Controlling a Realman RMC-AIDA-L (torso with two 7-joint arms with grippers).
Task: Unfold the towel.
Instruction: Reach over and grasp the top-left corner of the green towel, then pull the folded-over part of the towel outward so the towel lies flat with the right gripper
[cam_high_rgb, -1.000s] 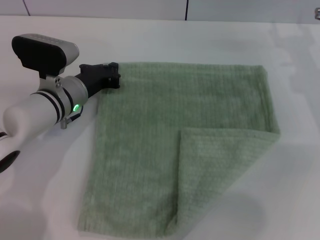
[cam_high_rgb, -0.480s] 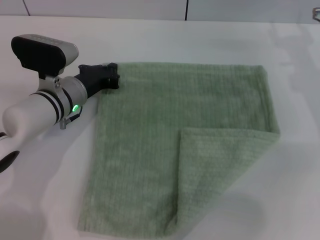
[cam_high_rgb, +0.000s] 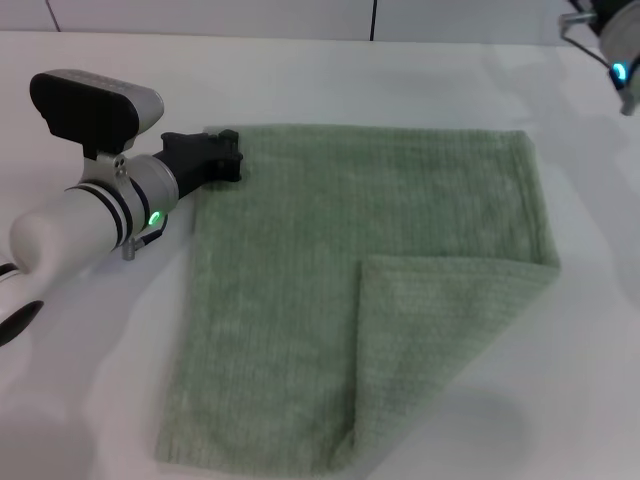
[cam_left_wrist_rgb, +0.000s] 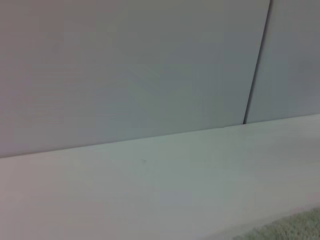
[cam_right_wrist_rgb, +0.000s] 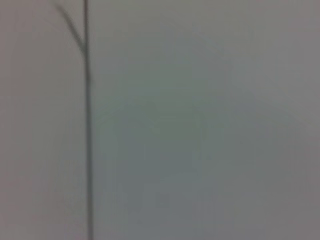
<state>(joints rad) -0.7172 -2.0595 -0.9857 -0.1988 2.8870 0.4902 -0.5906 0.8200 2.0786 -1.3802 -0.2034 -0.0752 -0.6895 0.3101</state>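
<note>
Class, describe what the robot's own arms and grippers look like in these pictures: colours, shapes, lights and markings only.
The left arm is a glossy white rounded tube with black ring bands and a small green light. A black, grey-topped camera box sits above its wrist. The left gripper is matte black and blocky. Of the right arm, only a white-grey tip with a blue-green light shows.

The towel (cam_high_rgb: 300, 300) is a large pale sage-green terry cloth with a fine ribbed texture, lying flat on the white tabletop (cam_high_rgb: 420, 80) and roughly rectangular. Its near right corner is folded over onto the cloth, forming a triangular flap whose straight top edge runs across the right half and whose point reaches the near hem. The far left corner lies at the left tool (cam_high_rgb: 228, 155).
</note>
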